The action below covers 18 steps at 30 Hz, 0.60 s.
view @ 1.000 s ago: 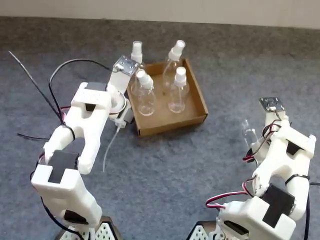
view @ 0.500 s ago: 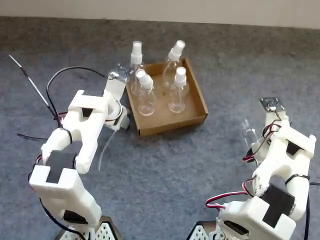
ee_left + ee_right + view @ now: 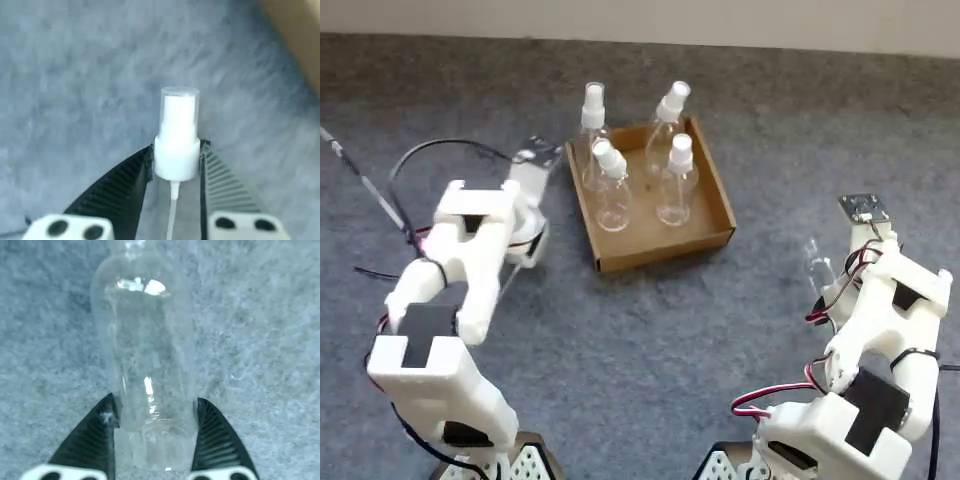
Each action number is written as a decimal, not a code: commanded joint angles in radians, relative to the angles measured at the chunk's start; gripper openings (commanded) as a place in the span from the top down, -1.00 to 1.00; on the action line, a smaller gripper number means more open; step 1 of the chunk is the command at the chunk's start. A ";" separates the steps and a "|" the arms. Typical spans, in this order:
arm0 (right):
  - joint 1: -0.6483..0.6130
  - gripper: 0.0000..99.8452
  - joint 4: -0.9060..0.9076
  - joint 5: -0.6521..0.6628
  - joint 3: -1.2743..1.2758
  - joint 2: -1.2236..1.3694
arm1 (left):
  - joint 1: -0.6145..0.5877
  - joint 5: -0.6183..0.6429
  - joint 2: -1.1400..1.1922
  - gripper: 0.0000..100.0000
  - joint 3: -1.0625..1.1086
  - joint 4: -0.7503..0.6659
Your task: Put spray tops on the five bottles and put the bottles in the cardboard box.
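the grey mat [image 3: 650,350] covers my whole work area. on it, toward the far side, is one cardboard box [image 3: 720,215] with low walls.

i count five bottles. four capped bottles [image 3: 675,195] stand in the box, the back-left one tight in its corner. the fifth, the bare bottle [image 3: 145,340], has no top and lies on its side well apart from the box on the right side. the right gripper [image 3: 155,402] is clamped around its lower body, one jaw on each side.

i judge that bottle to be empty thin clear plastic: light, slick and easy to dent. a low grip like this one should steady it, as long as the squeeze is modest.

there are five spray tops. four are on bottles, and one loose spray top [image 3: 177,135] is pinched at its collar by the left gripper [image 3: 176,150], out over the mat left of the box. the collar looks rigid and is the right place to hold it. the thin dip tube [image 3: 171,210] hangs between the jaws. it looks bendy, so i expect threading it into the neck will be fiddly.
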 commanded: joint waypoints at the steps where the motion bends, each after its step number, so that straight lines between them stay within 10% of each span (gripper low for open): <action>1: 0.004 0.98 -0.008 -0.008 -0.024 0.002 | -0.077 -0.078 -0.018 0.72 -0.044 0.233; 18: -0.004 0.98 0.021 -0.008 -0.013 0.004 | -0.081 -0.084 -0.314 0.51 -0.048 0.319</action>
